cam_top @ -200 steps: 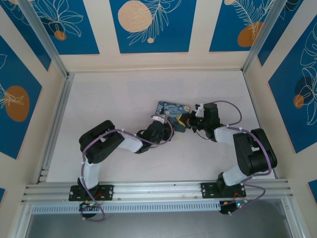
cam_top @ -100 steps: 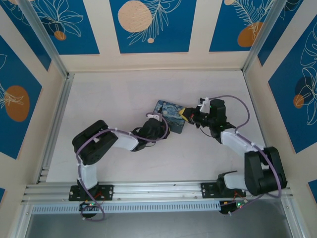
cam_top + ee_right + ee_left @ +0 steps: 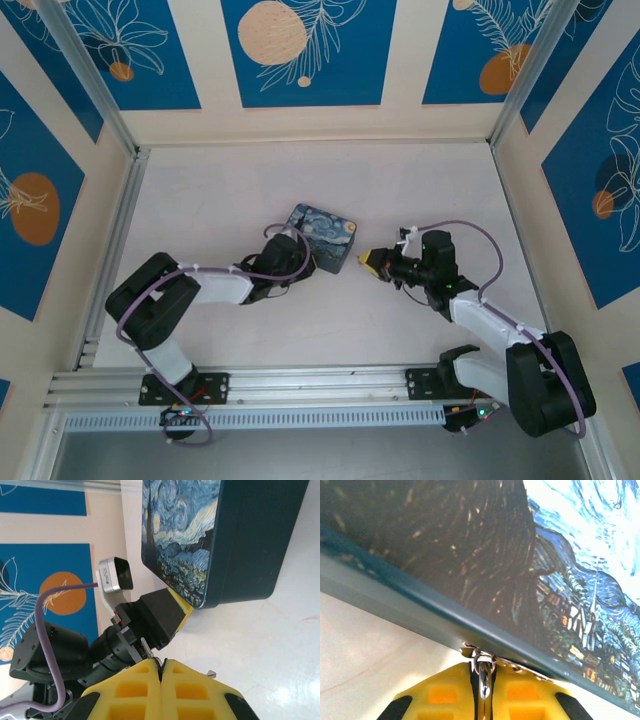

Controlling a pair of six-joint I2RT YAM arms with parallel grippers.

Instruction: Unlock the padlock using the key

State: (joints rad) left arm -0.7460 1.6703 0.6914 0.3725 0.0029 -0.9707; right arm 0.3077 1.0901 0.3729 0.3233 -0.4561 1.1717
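One thin silvery key [image 3: 160, 662] pokes from the right pincer [image 3: 161, 674].

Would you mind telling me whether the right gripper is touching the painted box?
Apart. The right wrist view shows bare table between the right gripper and the box.

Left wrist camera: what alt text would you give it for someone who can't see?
The yellow-fingered left gripper is shut on a tiny metal padlock hanging at the edge of a dark-blue box printed with a swirling night sky. The pale table shows beneath.
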